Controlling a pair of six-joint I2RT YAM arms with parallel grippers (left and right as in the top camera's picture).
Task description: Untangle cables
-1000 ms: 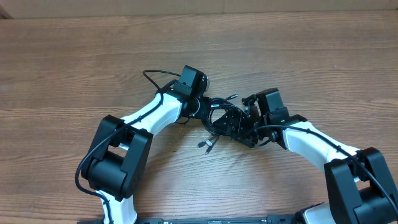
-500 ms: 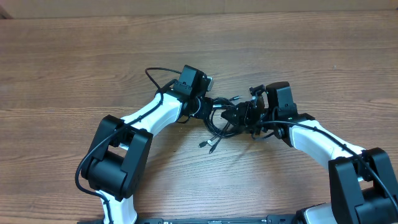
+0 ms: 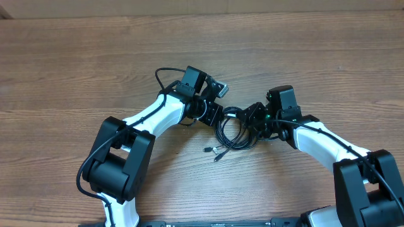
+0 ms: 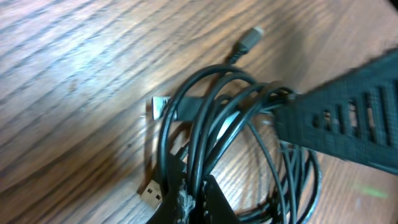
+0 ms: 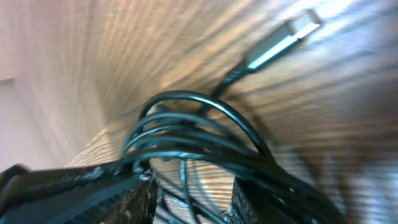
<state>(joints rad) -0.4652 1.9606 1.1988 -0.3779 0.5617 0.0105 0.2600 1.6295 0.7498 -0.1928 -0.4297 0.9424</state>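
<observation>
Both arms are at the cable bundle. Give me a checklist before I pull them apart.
1. Left gripper clamped on the cables: ok.
2. Right gripper clamped: cannot tell; strands cross its gap, but the view is blurred.
3. Loops separated: not ok; they lie in one overlapping coil.
4. Plug ends in sight: ok; they lie on the table beside the coil.
5. Grippers apart from each other: ok in the overhead view.
</observation>
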